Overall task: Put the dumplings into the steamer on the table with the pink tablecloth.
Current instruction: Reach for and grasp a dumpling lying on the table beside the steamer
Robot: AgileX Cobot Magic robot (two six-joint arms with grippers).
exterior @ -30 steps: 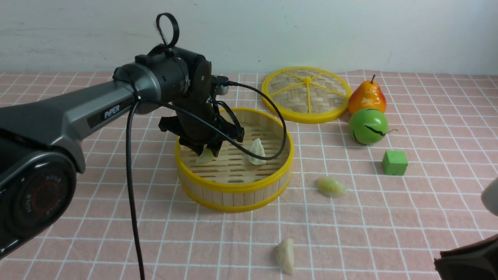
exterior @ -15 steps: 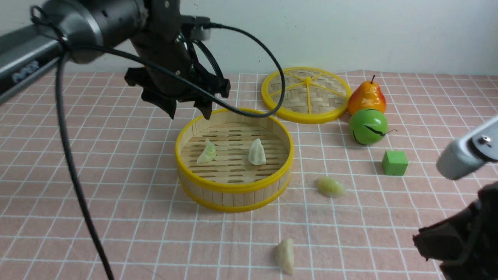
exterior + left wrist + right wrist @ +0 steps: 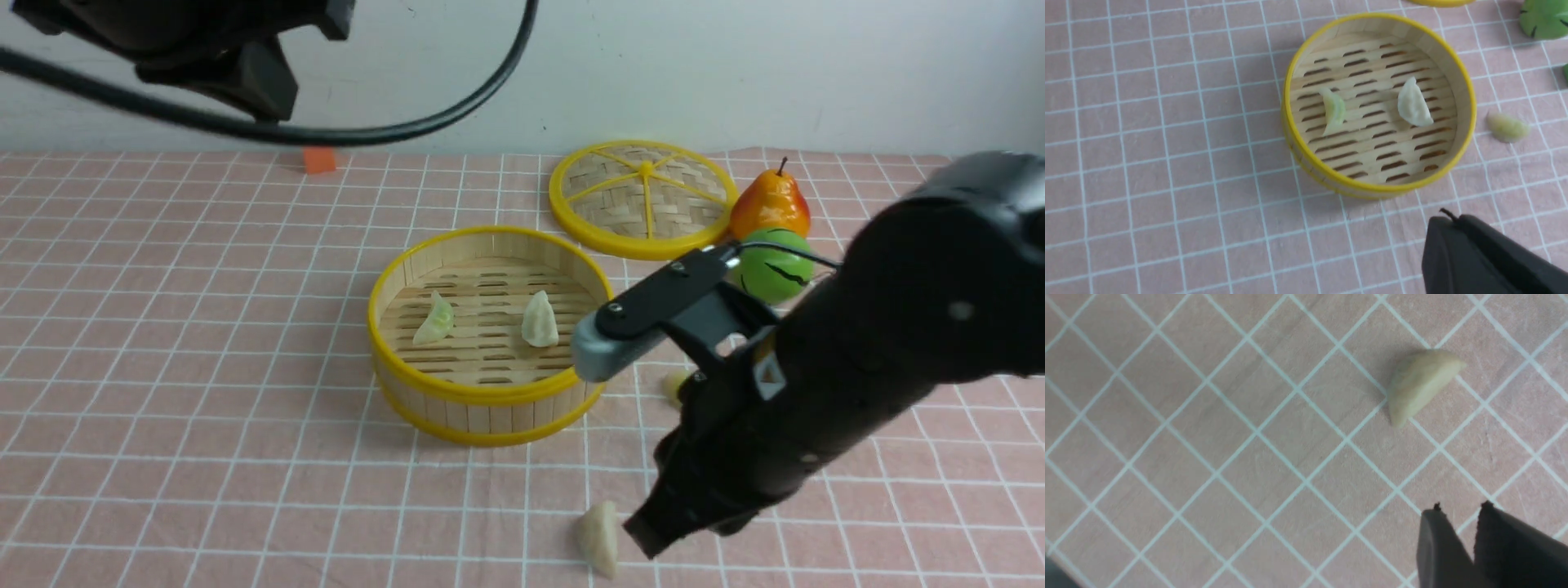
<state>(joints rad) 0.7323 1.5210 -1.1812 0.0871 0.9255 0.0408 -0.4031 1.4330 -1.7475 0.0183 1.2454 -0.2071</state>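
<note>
The steamer point(image 3: 490, 392) stands mid-table on the pink tablecloth point(image 3: 204, 343) and holds two dumplings point(image 3: 433, 320) point(image 3: 539, 320). A third dumpling point(image 3: 673, 382) lies right of it, mostly hidden behind my right arm. A fourth dumpling point(image 3: 598, 535) lies near the front edge. My right gripper point(image 3: 645, 531) hangs just right of it; in the right wrist view the gripper point(image 3: 1459, 510) is slightly open and empty, short of that dumpling point(image 3: 1421, 384). My left arm point(image 3: 204, 49) is raised at the top left. My left gripper point(image 3: 1449, 218) is shut and empty, high above the cloth near the steamer point(image 3: 1306, 155).
The flat woven lid point(image 3: 645, 196) lies behind the steamer. A pear point(image 3: 771, 204) and a green round fruit point(image 3: 775, 261) stand at its right. A small orange block point(image 3: 318, 159) sits at the back. The green cube is hidden behind my right arm.
My left gripper let a dumpling go in the steamer, then rose up and to the left and shut. My right arm swung in from the lower right to beside the near dumpling.
</note>
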